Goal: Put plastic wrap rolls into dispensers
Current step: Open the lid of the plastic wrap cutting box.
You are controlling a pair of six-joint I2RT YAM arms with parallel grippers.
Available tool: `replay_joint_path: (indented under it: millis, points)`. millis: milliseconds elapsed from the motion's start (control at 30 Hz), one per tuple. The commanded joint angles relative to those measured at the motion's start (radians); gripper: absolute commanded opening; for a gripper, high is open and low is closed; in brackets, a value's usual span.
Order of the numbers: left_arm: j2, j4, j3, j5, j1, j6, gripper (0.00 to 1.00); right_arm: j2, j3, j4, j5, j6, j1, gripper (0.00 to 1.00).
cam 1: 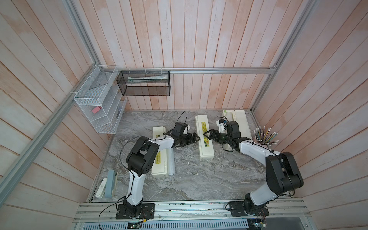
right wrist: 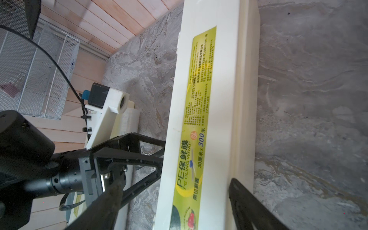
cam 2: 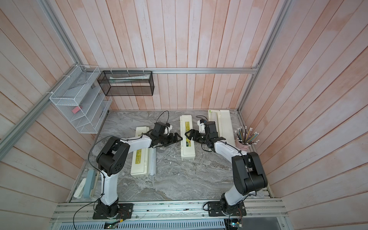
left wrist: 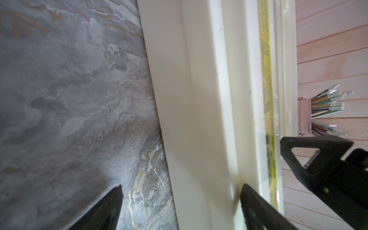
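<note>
Both top views show three cream dispensers. The middle dispenser [cam 1: 206,151] [cam 2: 188,151] is closed, label up. My left gripper [cam 1: 197,138] [left wrist: 181,185] is open at its left side, one fingertip [left wrist: 251,197] against the wall. My right gripper [cam 1: 207,136] [right wrist: 175,179] is open and straddles the lid [right wrist: 225,79], one finger [right wrist: 245,199] along the far edge. The left dispenser [cam 1: 159,159] is closed, with a plastic wrap roll [cam 1: 171,163] [right wrist: 128,119] lying beside it on the table. The right dispenser [cam 1: 242,123] lies open. My right arm partly hides its trough.
A cup of pencils [cam 1: 265,137] stands at the right wall. A white wire rack [cam 1: 99,105] and a black mesh basket [cam 1: 143,83] hang at the back left. A few flat white and blue-grey items [cam 1: 109,185] lie at the front left corner of the marble top [cam 1: 199,179].
</note>
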Motion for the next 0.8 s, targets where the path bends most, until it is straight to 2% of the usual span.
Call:
replay_joint_path:
  millis: [0, 233, 767]
  points:
    - [0.024, 0.012, 0.01, 0.011, -0.005, 0.006, 0.94, 0.022, -0.025, 0.034, -0.054, -0.001, 0.002, 0.84]
    - [0.028, 0.015, 0.013, 0.012, -0.008, 0.003, 0.94, 0.032, -0.031, 0.046, -0.066, -0.002, 0.001, 0.84]
    - [0.043, 0.021, 0.037, 0.017, -0.026, -0.007, 0.94, -0.056, -0.085, 0.128, -0.114, -0.022, 0.02, 0.83]
